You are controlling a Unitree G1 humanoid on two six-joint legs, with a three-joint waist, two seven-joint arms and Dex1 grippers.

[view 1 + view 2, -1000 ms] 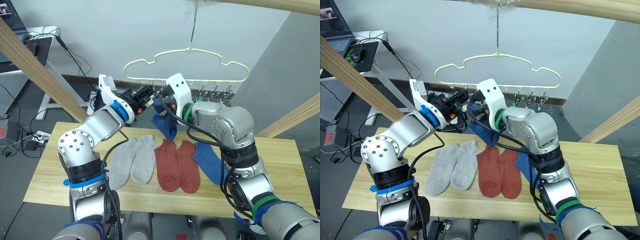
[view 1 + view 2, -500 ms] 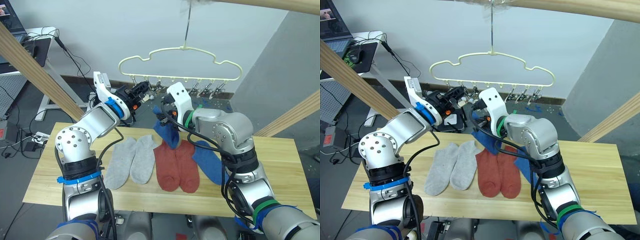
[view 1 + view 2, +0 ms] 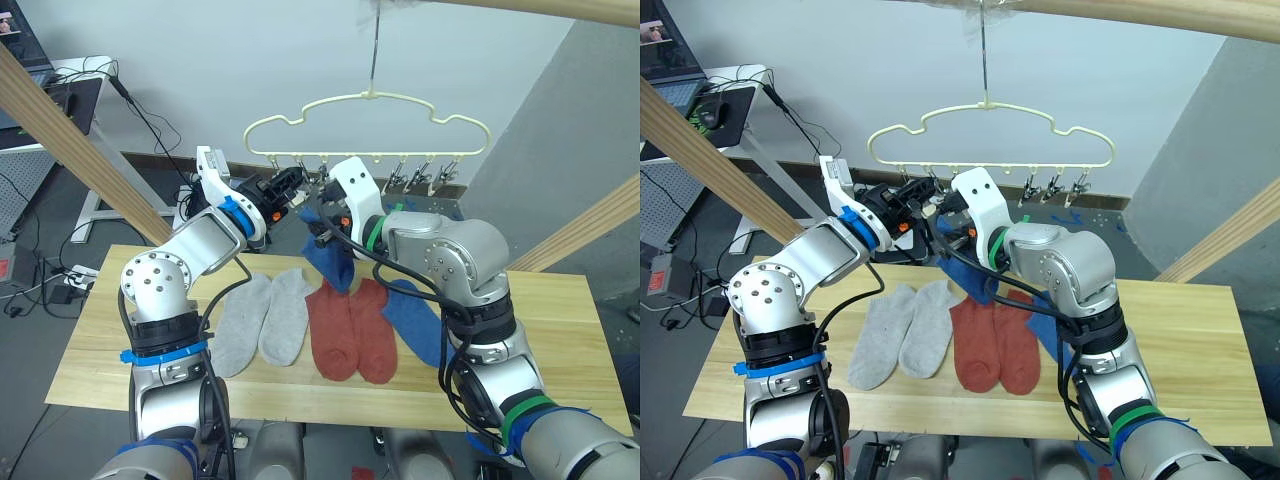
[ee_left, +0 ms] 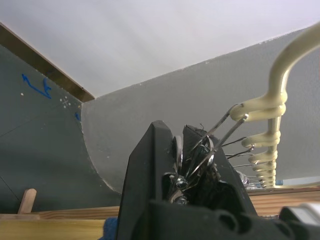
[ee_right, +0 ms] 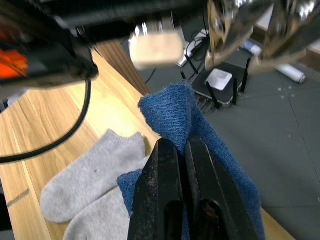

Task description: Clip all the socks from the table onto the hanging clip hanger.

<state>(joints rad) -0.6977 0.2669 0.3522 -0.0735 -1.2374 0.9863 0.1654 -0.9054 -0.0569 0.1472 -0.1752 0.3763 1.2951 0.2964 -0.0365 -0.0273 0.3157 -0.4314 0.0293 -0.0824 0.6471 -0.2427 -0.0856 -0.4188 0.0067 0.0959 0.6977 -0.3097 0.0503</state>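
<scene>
Socks of soft knit: one blue sock [image 5: 192, 125] hangs mid-frame, pinched by the right gripper [image 5: 186, 150]. The left gripper [image 4: 186, 150] squeezes a springy metal clip [image 4: 200, 150] on the wavy pale-yellow wire hanger [image 3: 367, 110] above. Grey socks [image 3: 262, 318], rust socks [image 3: 350, 330] and another blue one [image 3: 420, 322] lie flat on the pale wood surface [image 3: 560, 340].

grey socks [image 3: 262, 318], rust-red socks [image 3: 352, 330], pale-yellow hanger [image 3: 366, 125]
</scene>
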